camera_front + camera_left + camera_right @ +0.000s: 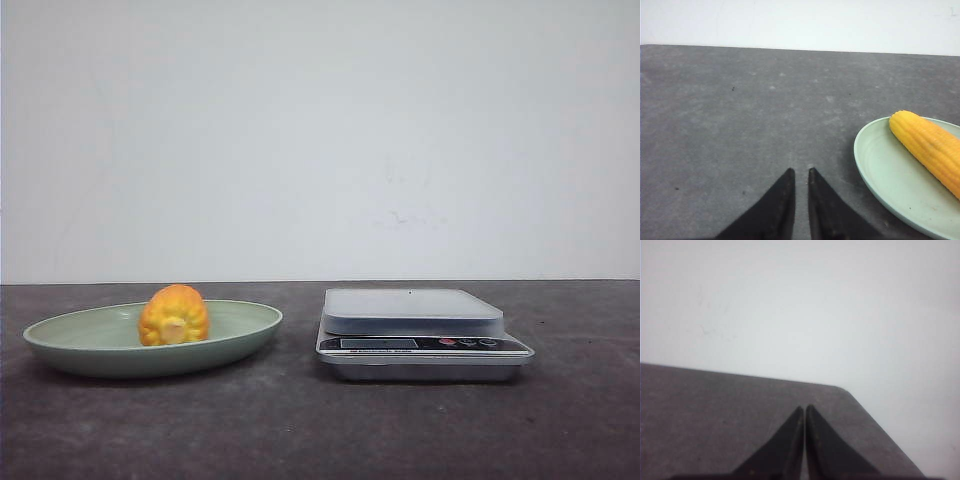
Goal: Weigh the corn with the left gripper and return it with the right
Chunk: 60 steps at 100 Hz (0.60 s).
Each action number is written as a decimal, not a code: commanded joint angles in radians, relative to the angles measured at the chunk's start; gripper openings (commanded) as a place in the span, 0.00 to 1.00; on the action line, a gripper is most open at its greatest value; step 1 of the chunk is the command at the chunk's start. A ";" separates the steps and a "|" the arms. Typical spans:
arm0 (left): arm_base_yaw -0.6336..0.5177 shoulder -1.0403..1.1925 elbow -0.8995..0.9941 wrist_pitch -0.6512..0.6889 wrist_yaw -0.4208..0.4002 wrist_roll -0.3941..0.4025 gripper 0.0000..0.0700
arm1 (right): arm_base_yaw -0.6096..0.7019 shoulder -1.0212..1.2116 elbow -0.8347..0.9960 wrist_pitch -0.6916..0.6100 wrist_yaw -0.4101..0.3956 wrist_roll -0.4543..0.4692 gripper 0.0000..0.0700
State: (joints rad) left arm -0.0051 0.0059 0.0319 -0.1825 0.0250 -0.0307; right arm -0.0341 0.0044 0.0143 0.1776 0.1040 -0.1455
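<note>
- A shallow pale-green plate (60,345) is seen at the left of the dark table (300,430). The corn (174,315) is laid in it on its side, pale round end turned to the near side; the raised rim probably keeps it from rolling off.
- In the left wrist view the corn (930,147) is shown lying lengthwise across the plate (875,165), ribbed rows exposed and nothing on or against it, so it is judged ready to be gripped across its width.
- The left gripper (801,172) is held low over bare table just left of the plate. Its fingers are nearly together, with a narrow gap and nothing between them. It would have to be opened before the corn is taken.
- A scale (424,335) is set right of the plate, close but apart. Its flat pan faces up with nothing on it, presumably so the corn can be set straight down.
- A display strip and small buttons, one red, are seen on the near face; the printed line below the display is too small to be read, and no brand can be made out.
- The right gripper (804,407) is pointed past the table's far right corner, fingertips closed together on nothing, well apart from plate and scale, presumably kept clear until the return.
</note>
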 commanded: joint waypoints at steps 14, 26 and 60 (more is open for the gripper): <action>-0.002 -0.001 -0.016 -0.005 -0.002 0.002 0.00 | 0.000 0.000 -0.003 -0.002 -0.009 0.170 0.00; -0.002 -0.001 -0.016 -0.003 -0.002 -0.050 0.00 | 0.000 0.000 -0.003 -0.066 -0.042 0.272 0.00; -0.002 -0.001 -0.016 0.129 0.002 -0.252 0.00 | 0.000 0.000 -0.003 -0.309 -0.095 0.357 0.00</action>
State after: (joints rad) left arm -0.0051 0.0048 0.0319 -0.0628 0.0254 -0.2161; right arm -0.0341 0.0044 0.0143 -0.1078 0.0177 0.1864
